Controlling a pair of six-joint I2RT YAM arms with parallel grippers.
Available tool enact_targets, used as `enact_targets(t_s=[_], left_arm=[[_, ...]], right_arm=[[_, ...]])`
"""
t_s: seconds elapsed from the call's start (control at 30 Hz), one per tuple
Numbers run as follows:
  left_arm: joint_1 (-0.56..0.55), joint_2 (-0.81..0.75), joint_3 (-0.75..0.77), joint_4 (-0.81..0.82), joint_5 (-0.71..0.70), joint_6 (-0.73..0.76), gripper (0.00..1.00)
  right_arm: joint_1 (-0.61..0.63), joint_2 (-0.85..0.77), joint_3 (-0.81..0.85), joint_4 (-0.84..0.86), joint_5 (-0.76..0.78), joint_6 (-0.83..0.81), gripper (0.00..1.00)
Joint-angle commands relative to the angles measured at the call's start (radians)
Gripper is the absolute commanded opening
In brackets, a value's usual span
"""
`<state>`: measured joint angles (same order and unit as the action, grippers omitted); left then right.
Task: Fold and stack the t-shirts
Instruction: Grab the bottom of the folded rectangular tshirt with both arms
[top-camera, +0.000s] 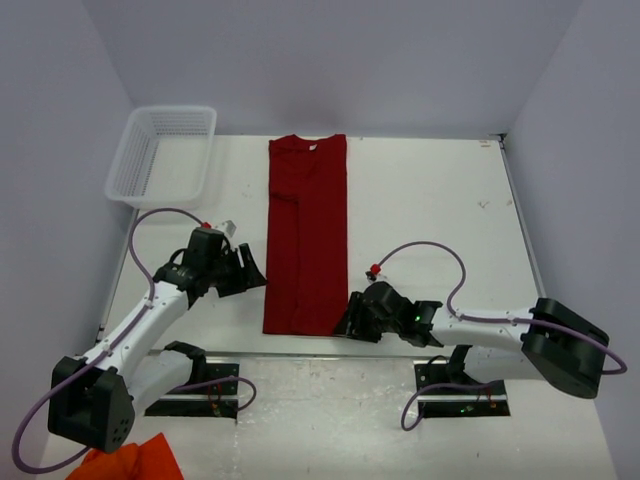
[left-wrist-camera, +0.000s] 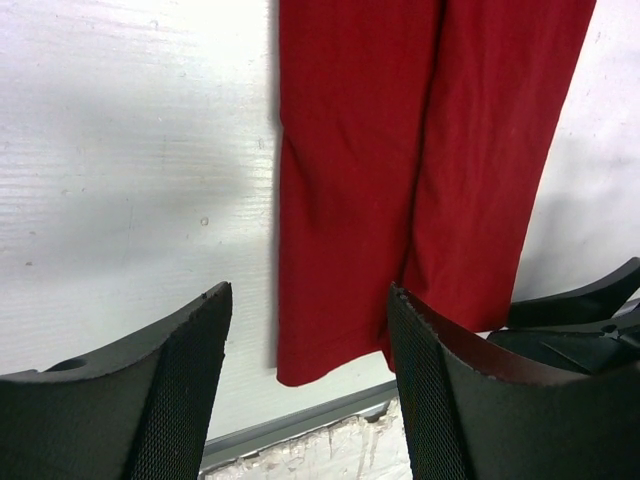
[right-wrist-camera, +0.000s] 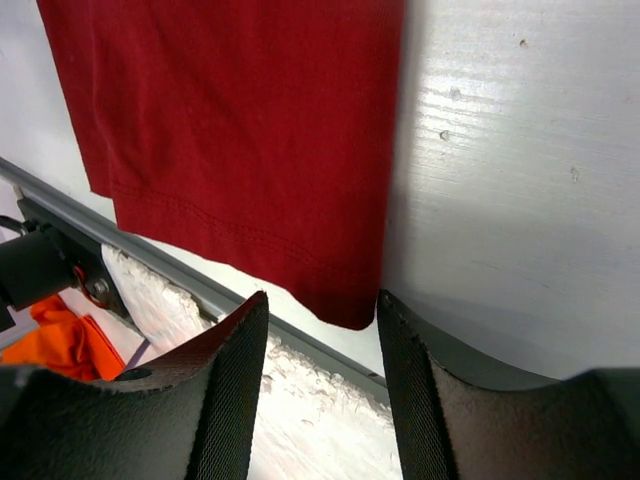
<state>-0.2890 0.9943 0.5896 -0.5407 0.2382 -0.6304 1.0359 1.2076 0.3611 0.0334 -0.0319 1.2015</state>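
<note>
A red t-shirt (top-camera: 307, 232) lies folded into a long narrow strip down the middle of the table, collar at the far end. My left gripper (top-camera: 256, 275) is open and empty just left of its lower part; the left wrist view shows the strip's hem (left-wrist-camera: 400, 200) between and beyond my fingers (left-wrist-camera: 170, 390). My right gripper (top-camera: 349, 318) is open and empty at the shirt's near right corner (right-wrist-camera: 350, 300), which lies just ahead of the gap between its fingers (right-wrist-camera: 225, 400).
A white mesh basket (top-camera: 162, 153) stands at the table's far left corner. An orange garment (top-camera: 130, 462) lies off the table at the near left, also in the right wrist view (right-wrist-camera: 50, 340). The table's near edge rail (right-wrist-camera: 200, 290) runs just beneath the shirt's hem.
</note>
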Motion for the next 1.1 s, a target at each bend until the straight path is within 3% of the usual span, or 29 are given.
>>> enact_targets(t_s=[0.0, 0.33, 0.5, 0.53, 0.63, 0.93, 1.07], left_arm=[[0.004, -0.020, 0.007, -0.021, -0.013, -0.028, 0.65], [-0.010, -0.023, -0.008, -0.065, -0.040, -0.049, 0.65], [-0.013, -0.013, -0.011, -0.077, -0.039, -0.051, 0.65], [-0.019, -0.005, -0.017, -0.073, -0.022, -0.054, 0.65], [-0.039, 0.015, -0.030, -0.070, -0.010, -0.051, 0.65], [-0.053, 0.014, -0.071, -0.074, 0.067, -0.066, 0.66], [-0.059, 0.010, -0.082, -0.082, 0.081, -0.071, 0.60]], right_arm=[[0.006, 0.039, 0.019, -0.098, 0.093, 0.015, 0.49], [0.004, 0.101, 0.035, -0.112, 0.125, 0.046, 0.38], [0.004, 0.089, 0.029, -0.115, 0.136, 0.055, 0.20], [0.004, 0.087, 0.027, -0.116, 0.139, 0.056, 0.09], [0.004, 0.086, 0.032, -0.122, 0.142, 0.052, 0.00], [0.004, 0.084, 0.038, -0.132, 0.152, 0.029, 0.00], [0.003, 0.099, 0.041, -0.119, 0.144, 0.026, 0.00]])
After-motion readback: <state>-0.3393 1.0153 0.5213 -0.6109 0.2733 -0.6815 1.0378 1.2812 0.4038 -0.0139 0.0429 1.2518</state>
